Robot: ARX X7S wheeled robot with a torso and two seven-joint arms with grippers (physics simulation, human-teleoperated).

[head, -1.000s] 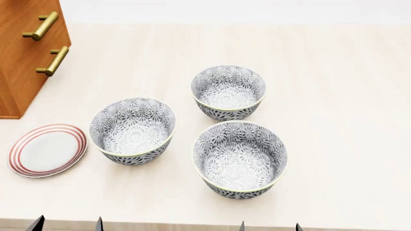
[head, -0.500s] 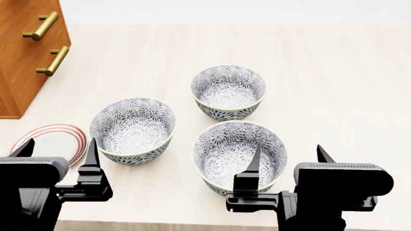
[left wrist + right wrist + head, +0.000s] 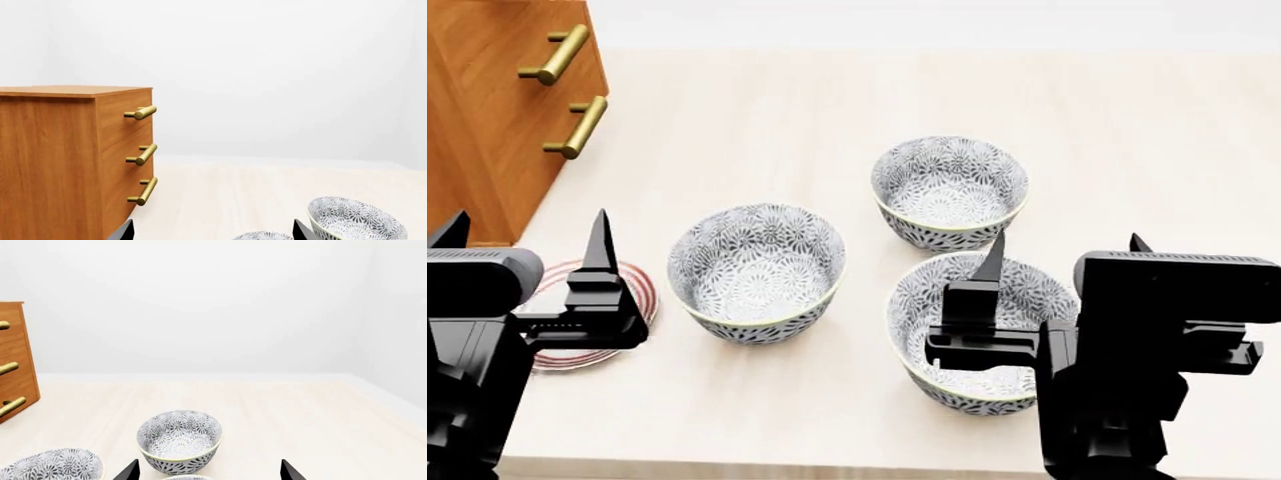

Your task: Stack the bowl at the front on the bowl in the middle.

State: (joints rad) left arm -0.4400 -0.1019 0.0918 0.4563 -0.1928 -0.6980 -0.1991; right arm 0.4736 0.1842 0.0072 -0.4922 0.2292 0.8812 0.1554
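Three grey-patterned bowls stand on the pale table. The front bowl is nearest me, partly hidden behind my right gripper, which hovers open above it; only its rim shows in the right wrist view. The middle bowl stands to its left, also seen as bowl and as a rim. My left gripper is open and empty, left of the middle bowl and above a plate. Both grippers show wide-apart fingertips with nothing between them.
The back bowl stands behind the front one, seen as bowl and bowl. A wooden cabinet with brass handles stands at the back left. A red-ringed plate lies under the left gripper.
Both arms have come up from the lower edge and now reach further over the table, still open. The head view has shifted, so the bowls sit further right in it.
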